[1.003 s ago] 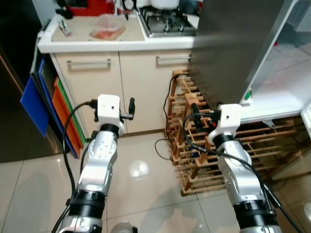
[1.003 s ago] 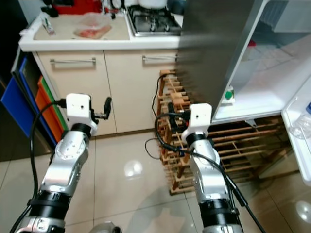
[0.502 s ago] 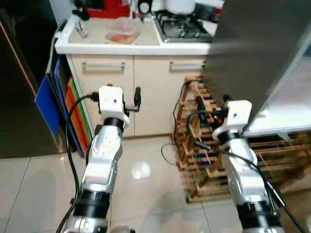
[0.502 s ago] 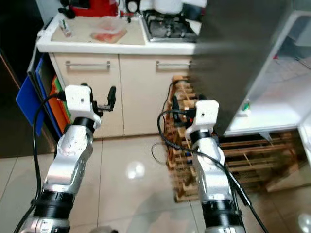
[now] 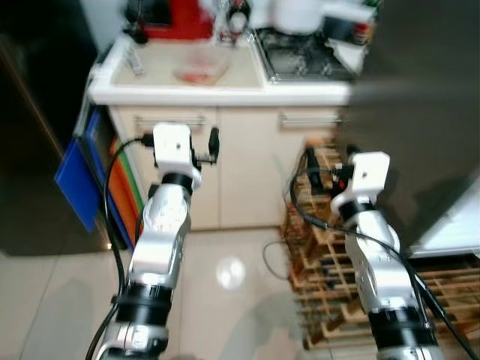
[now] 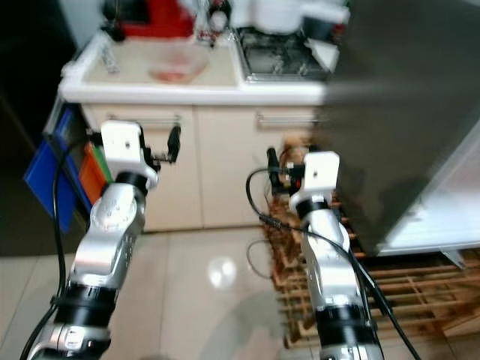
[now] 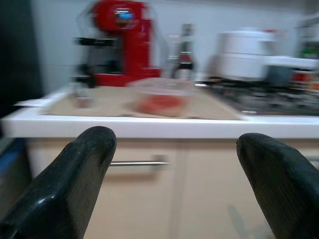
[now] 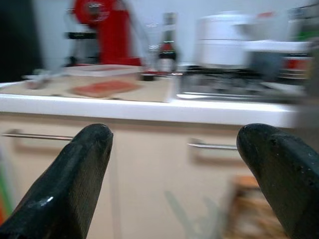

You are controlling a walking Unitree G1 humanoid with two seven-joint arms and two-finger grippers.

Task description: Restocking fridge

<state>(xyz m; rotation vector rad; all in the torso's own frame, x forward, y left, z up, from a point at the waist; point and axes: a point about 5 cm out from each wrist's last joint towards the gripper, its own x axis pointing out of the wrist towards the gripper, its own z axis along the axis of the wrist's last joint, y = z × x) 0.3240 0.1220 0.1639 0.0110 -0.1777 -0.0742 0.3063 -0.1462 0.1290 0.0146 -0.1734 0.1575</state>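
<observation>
A clear plastic tub of red food lies on the beige mat of the white counter, and it appears again in the left wrist view. The grey fridge door stands at the right, with a strip of white fridge shelf under it. My left gripper is raised in front of the cabinet drawers, open with nothing between its fingers. My right gripper hangs at the same height beside the fridge door, also open and holding nothing.
A red coffee machine, a bottle, a white pot and a gas hob stand on the counter. A wooden wine rack sits under the fridge. Blue and orange boards lean left of the cabinet. Pale tiled floor lies below.
The whole view has swung, so the counter sits more central and nearer and most of the fridge's inside has left the picture. Both arms keep the same raised pose with open fingers.
</observation>
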